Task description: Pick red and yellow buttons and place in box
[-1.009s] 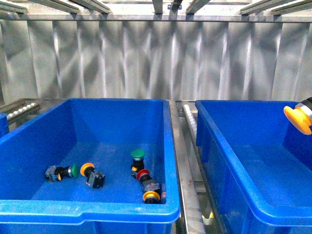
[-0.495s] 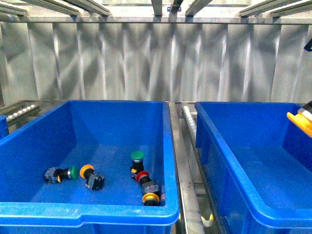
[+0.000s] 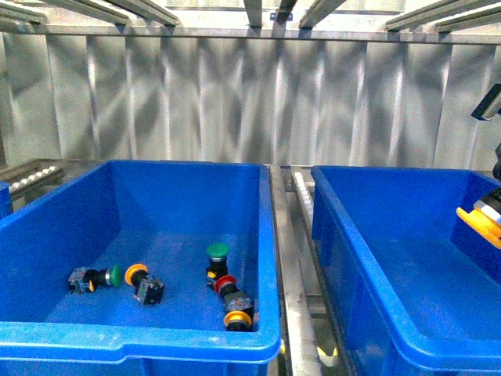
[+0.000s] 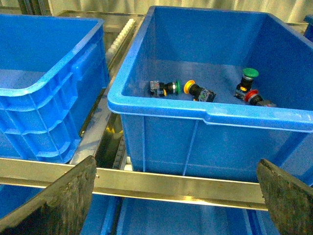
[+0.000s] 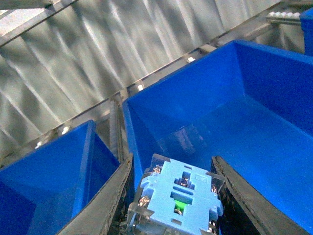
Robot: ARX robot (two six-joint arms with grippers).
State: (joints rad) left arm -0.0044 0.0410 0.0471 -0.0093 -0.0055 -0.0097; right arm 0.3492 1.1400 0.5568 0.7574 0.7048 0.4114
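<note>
Corrugated metal wall (image 3: 235, 94) backing two blue bins. Right gripper (image 5: 171, 196) is clamping a yellow button (image 3: 479, 222) over the box (image 3: 376, 258) at 3 o'clock. Left gripper (image 4: 176, 196) is hanging wide open, empty. Button looks light, rigid; cap slick, so gripping the body is best.

left gripper (image 4: 176, 196): two broad, dark grey fingers (image 4: 63, 200) with a coarse, speckled surface and slanted tips are seen.
right gripper (image 5: 173, 196): two dark, curved fingers (image 5: 105, 205) with pale worn edges are seen.
right arm (image 3: 489, 102): a black angular part is shown at the picture's edge.
</note>
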